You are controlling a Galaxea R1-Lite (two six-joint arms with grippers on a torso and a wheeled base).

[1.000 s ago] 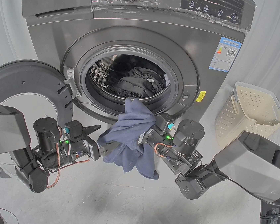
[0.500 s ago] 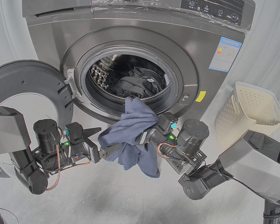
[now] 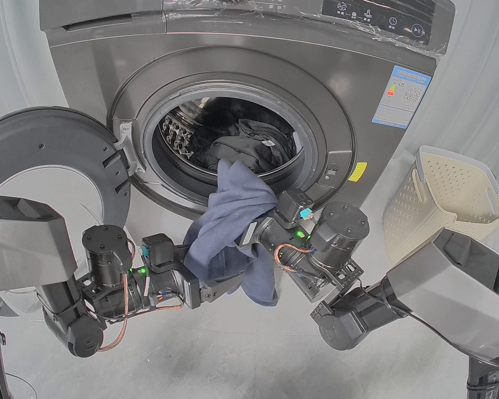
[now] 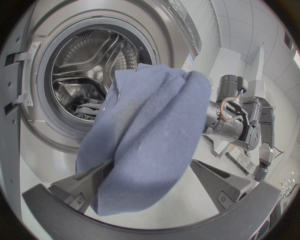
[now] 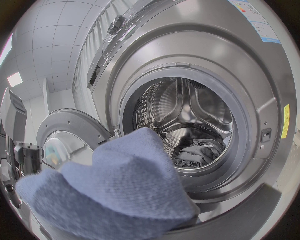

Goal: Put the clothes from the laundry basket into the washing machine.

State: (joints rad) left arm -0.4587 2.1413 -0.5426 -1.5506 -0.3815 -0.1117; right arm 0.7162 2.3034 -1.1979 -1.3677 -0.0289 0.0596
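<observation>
Blue garment (image 3: 234, 207) cloaks right gripper (image 3: 249, 237), seemingly touching drum rim (image 3: 150, 144)

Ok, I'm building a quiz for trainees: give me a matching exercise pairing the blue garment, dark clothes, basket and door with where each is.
1 blue garment
2 dark clothes
3 basket
4 door

A inside the drum
B swung open, left of the machine
C hanging before the drum mouth
D on the floor, right of the machine

Pairs: 1-C, 2-A, 3-D, 4-B
</observation>
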